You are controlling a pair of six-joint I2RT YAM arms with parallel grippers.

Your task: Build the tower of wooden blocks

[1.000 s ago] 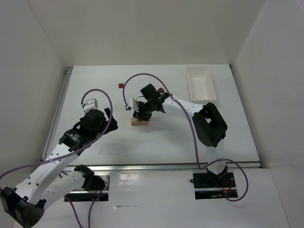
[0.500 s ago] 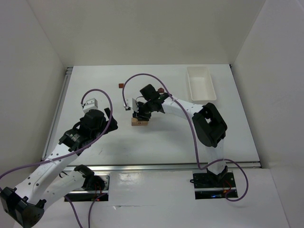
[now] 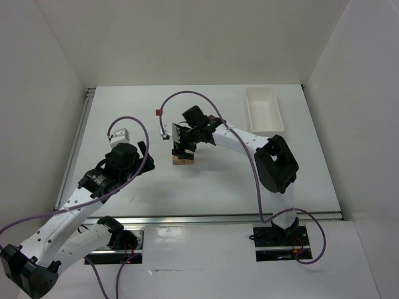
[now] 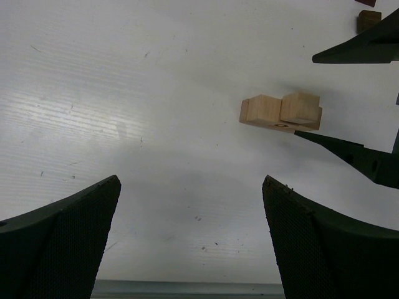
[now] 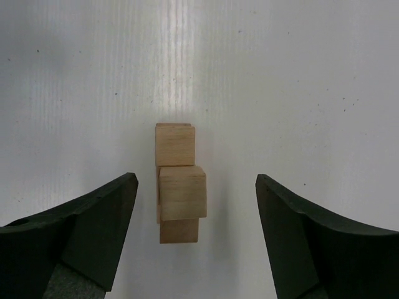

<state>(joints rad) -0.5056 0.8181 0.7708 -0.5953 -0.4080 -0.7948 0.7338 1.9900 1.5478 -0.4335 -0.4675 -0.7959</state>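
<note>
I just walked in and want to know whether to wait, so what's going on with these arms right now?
The robot is building a small stack of pale beige wooden blocks, so far several blocks stacked on a longer piece. The right gripper hangs over the stack with its jaws open on either side, not touching it. The left gripper is also open and empty, off to the left. A tiny dark brown wooden block lies farther back, unstacked, and a white rectangular plastic tray sits at the far right.

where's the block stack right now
In the top view, the wood block tower sits just left of the picture's centre, directly under the open right pincer and well left of the white tray.
</note>
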